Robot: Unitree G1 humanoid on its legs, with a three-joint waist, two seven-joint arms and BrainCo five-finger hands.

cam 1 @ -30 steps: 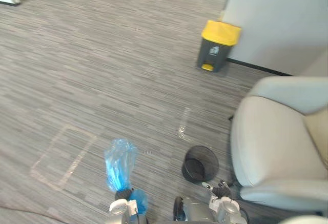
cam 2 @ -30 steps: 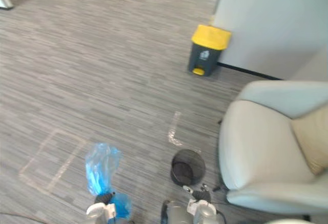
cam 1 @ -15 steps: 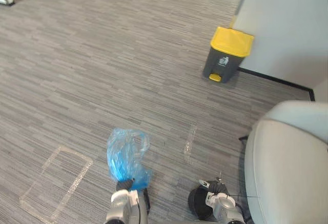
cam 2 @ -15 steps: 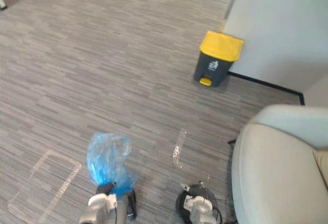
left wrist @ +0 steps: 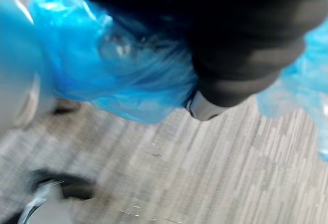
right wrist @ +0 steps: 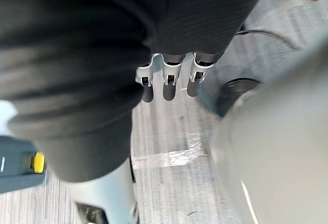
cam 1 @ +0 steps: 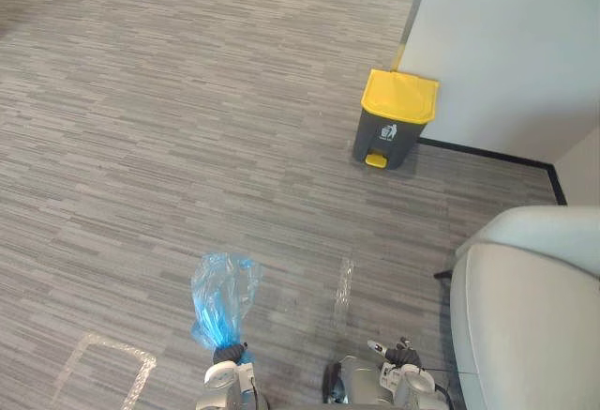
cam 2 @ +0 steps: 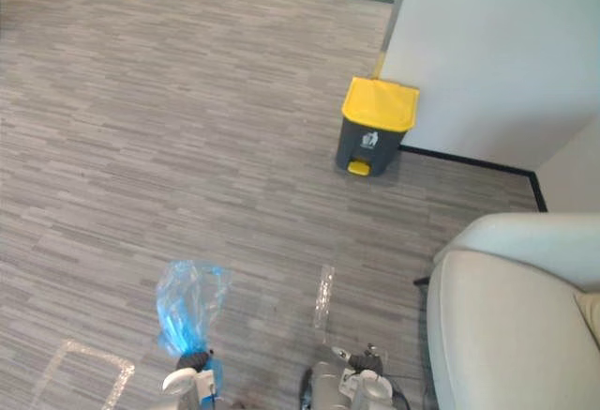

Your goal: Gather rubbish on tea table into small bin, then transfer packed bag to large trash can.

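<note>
view shifted; fingers of left hand (cam 1: 225,355) grip packed bag (cam 1: 221,296), right hand (right wrist: 168,78) relaxed; trash can (cam 1: 394,121) at one o'clock, unreached.

Bright, diffuse indoor light lies evenly on the grey floor (cam 1: 169,129), leaving a faint shadow at the foot of the large trash can (cam 1: 396,129) (the pale wall (cam 1: 506,44) is lit flatly), and shines through the translucent blue bag (cam 1: 220,302).

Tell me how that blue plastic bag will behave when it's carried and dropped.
Probably floppy: the blue bag is thin, crinkled film bunched at the left robot hand. Likely light, since its see-through top looks puffed out past the grip, not sagging. Its glossy surface may slip in a loose grip.
</note>
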